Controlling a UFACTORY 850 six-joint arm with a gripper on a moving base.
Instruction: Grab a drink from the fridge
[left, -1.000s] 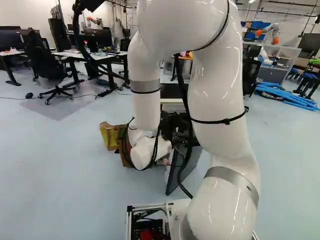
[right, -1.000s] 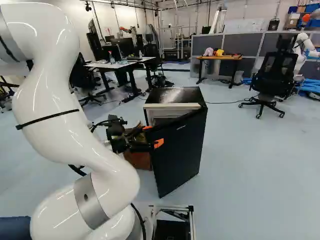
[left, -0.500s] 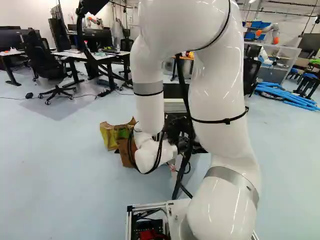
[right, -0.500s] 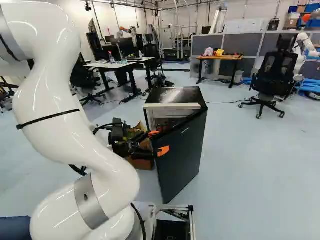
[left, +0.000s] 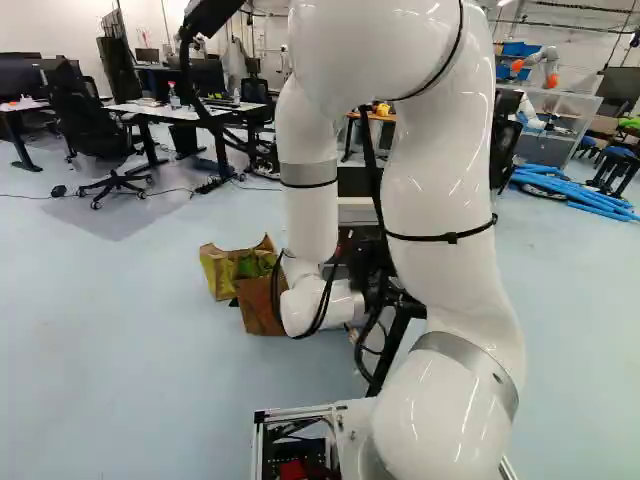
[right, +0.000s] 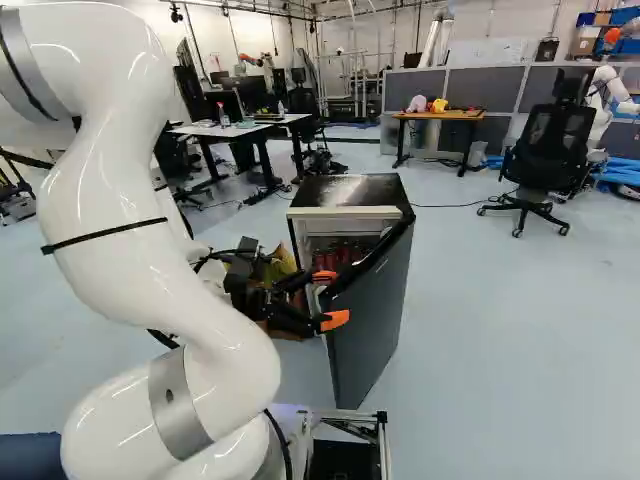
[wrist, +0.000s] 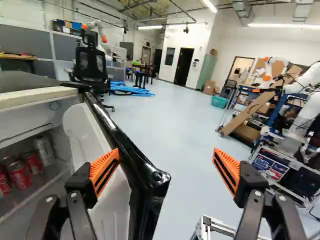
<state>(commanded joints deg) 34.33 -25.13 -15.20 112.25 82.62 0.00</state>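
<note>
Beside the small black box-shaped fridge (right: 350, 188), we log its black-edged, white-lined door (wrist: 97, 131) ajar, our black, orange-padded gripper (right: 330, 298) released, jaws spread wide to either side of the door's free edge, and red metal drink cans (wrist: 20, 175) on a shelf (wrist: 50, 182) inside, near one silvery can (wrist: 44, 151).

We can't read any word or number for certain. In the wrist view we see pale lettering on the red drink cans (wrist: 20, 175) in the fridge (wrist: 32, 98), faint print on the silver can (wrist: 45, 151) beside them, and a blue, white and red printed panel (wrist: 270, 166) below another robot (wrist: 306, 112).
</note>
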